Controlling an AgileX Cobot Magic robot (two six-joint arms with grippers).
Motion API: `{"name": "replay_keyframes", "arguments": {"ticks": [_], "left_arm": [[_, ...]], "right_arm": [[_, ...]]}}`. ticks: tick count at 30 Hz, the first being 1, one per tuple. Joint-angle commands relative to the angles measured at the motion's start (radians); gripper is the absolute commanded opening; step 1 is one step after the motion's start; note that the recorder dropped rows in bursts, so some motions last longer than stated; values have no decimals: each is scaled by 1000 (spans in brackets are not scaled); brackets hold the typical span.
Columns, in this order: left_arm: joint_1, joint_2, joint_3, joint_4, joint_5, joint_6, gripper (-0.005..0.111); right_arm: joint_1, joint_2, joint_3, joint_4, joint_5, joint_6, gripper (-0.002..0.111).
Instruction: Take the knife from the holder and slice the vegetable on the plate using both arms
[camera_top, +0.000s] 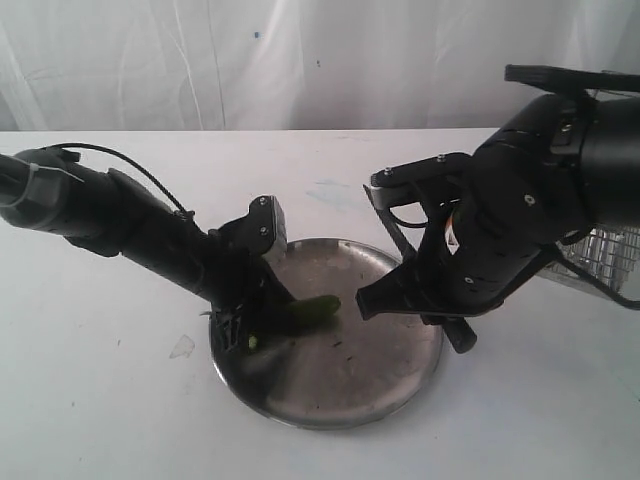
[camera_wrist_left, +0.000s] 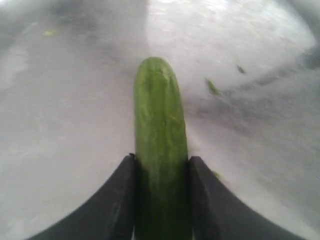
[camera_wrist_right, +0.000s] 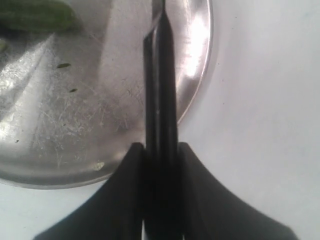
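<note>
Two arms share a white table (camera_top: 100, 420): the left arm (camera_top: 130, 225) reaches in low from the left side, and the bulkier right arm (camera_top: 520, 220) hangs over from the right. Between them sits the plate (camera_top: 340, 395), round and scuffed. The holder (camera_top: 610, 255) stands behind the right arm at the table's far right, mostly hidden.

The left gripper (camera_wrist_left: 162, 158) is down at the plate's left edge. Its fingers press both flanks of the vegetable (camera_wrist_left: 157, 115), pinning one end. The right gripper (camera_wrist_right: 160, 145) is clamped on the knife (camera_wrist_right: 160, 90), which sticks straight out ahead of it over the plate's right rim.

The vegetable lies on the left part of the plate. Its long axis runs roughly toward the plate's middle, and its rounded free end points at the right arm. The knife sits well apart from it, to the right. In the right wrist view the green pod lies off to one side of the blade and roughly crosswise to it. That crossing looks suitable for a slice, provided the right arm carries the blade leftward over the free end.

A few green scraps (camera_wrist_left: 212, 87) dot the metal.
</note>
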Motion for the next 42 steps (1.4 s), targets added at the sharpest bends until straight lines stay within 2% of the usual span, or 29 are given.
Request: {"name": "replay_keyframes", "arguments": {"ticks": [1,5,9,12,16,18,20,26,28,29,31,32,33,35,38,42], "left_arm": [[1,6,-27,-116,-73,-90,0],[1,6,-34,-32,-111,-198,0],[1,6,-34,-9,-126,-213,3],[1,6,-34,-9,-91,-213,18],[1,6,-34,-9,-46,-213,49],[1,4,-34,-9,-43,-210,59],[1,-7,-37,-9,-41,-207,64],[3,-70,-103,-9,-32,-263,65],[4,-93,-116,-9,-76,-295,55],[4,-95,-116,-9,-117,-295,30],[4,-76,-116,-56,-176,-295,1],[4,-69,-116,-116,-198,-295,1],[4,-54,-119,-253,-214,-283,0],[4,-35,-138,-406,-157,-267,0],[4,2,-154,-537,32,-264,0],[4,56,-154,-572,39,-329,0]], "right_arm": [[-2,-15,4,-9,-5,4,0],[-2,-15,4,-7,-3,4,0],[-2,-15,4,10,-3,4,0],[-2,-15,4,16,6,4,0],[-2,-15,4,26,39,2,0],[-2,-13,4,41,57,-20,0],[-2,-11,4,69,62,-90,0],[0,23,-28,195,66,-219,0],[0,70,-64,269,66,-289,0],[0,99,-93,311,66,-302,0],[0,140,-121,317,66,-296,0],[0,151,-124,317,68,-294,0],[0,173,-127,320,68,-294,0],[0,197,-127,320,68,-291,0],[0,203,-127,320,56,-285,0],[0,203,-125,314,44,-275,0]]}}
